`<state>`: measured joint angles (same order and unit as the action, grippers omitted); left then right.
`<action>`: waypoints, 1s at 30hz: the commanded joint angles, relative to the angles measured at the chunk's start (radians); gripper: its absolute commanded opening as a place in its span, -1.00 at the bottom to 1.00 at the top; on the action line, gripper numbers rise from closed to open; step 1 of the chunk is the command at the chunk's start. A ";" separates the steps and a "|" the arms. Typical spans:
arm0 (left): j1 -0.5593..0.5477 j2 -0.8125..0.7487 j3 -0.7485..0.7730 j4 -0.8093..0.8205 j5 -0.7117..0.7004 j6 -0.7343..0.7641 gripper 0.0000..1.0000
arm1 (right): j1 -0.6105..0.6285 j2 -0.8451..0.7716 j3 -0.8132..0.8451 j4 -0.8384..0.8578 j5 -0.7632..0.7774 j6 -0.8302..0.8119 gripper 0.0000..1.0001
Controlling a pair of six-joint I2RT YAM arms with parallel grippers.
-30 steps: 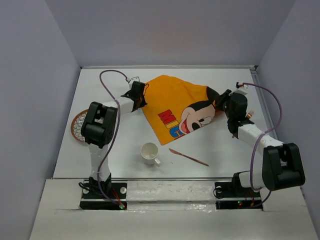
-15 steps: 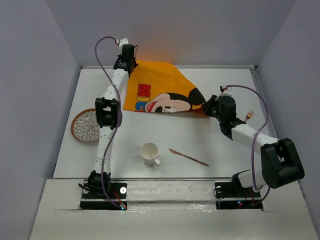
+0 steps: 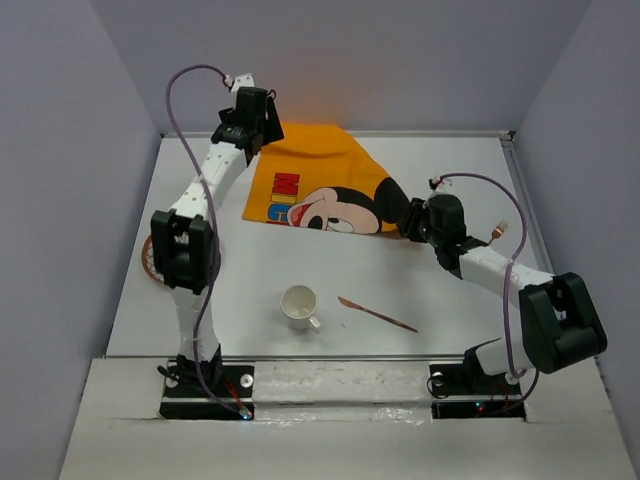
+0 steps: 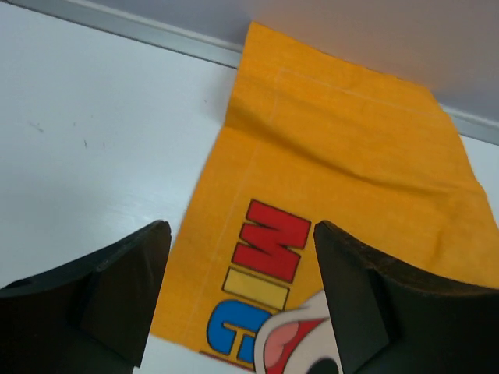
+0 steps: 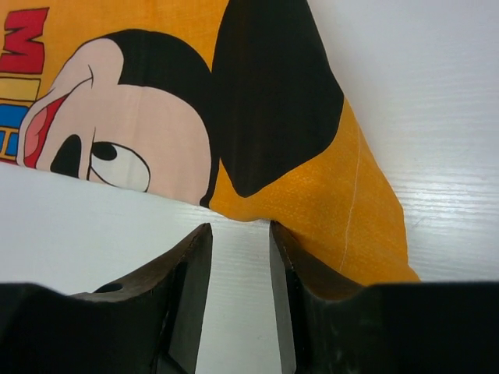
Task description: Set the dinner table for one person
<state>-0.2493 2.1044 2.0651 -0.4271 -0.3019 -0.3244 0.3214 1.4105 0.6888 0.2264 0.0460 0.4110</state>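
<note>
Over dinner table (image 3: 250, 270), left pincer (image 4: 240, 238) hangs spread above cloth (image 4: 351, 156), arm outstretched.

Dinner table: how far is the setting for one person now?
Done: the orange Mickey Mouse cloth lies spread at the far side of the dinner table. In hand: left gripper open above it, right gripper at its near corner. To do: the patterned plate, white cup and knife lie off the cloth.

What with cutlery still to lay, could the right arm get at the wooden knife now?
Probably yes. The knife lies on bare table nearer the arm's base than the right gripper, which sits at the cloth's corner; the mug stands apart, so nothing blocks it.
</note>
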 commanded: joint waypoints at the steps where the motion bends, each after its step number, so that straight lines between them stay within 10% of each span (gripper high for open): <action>1: -0.013 -0.399 -0.435 0.302 0.012 -0.089 0.67 | -0.002 -0.082 0.020 -0.021 0.038 -0.031 -0.06; 6: -0.038 -0.728 -1.018 0.548 0.026 -0.214 0.54 | -0.002 -0.117 0.025 -0.042 0.022 -0.014 0.08; 12: -0.038 -0.716 -1.259 0.640 0.026 -0.333 0.43 | -0.002 -0.145 0.026 -0.074 0.028 -0.003 0.09; 30: 0.005 -0.351 -1.175 0.743 -0.123 -0.449 0.28 | -0.002 -0.300 -0.044 -0.142 0.020 0.022 0.08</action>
<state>-0.2573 1.7264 0.8467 0.2600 -0.3676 -0.7418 0.3214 1.1507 0.6529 0.0811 0.0601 0.4263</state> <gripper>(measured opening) 0.649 0.542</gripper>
